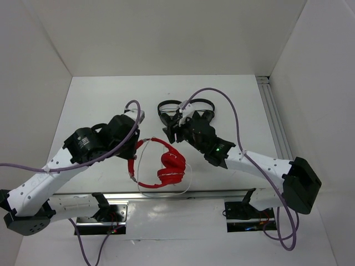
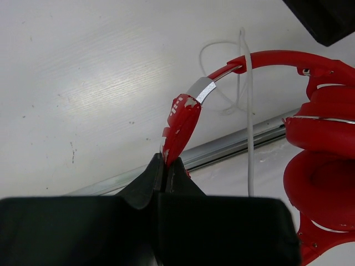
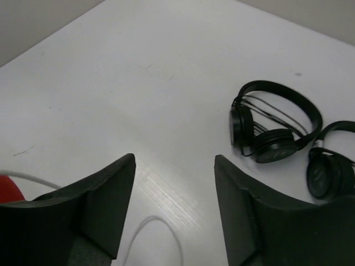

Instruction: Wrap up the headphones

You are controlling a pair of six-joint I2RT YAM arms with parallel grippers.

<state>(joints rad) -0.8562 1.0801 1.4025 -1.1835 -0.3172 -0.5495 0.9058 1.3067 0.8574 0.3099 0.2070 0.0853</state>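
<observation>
Our left gripper [image 2: 165,166] is clamped tight on the headband of the red headphones [image 2: 324,138]. Beneath it lies a white table [image 2: 83,83], boxed in by plain white walls [image 1: 166,33]. From the fingertips the headband arches away and to the right, its long axis ending at two folded cups. The thin white cable [image 2: 249,111] loops just beyond the grip. Our right gripper [image 3: 175,166] hangs spread wide, with black headphones [image 3: 272,124] ahead to its right.

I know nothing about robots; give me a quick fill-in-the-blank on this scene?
The left gripper is shut on the bright red over-ear headphones, while the right gripper is ____.
Their thin cable is ____.
Near the right gripper lie ____ small black headphones.
Missing: open, white, two.
</observation>
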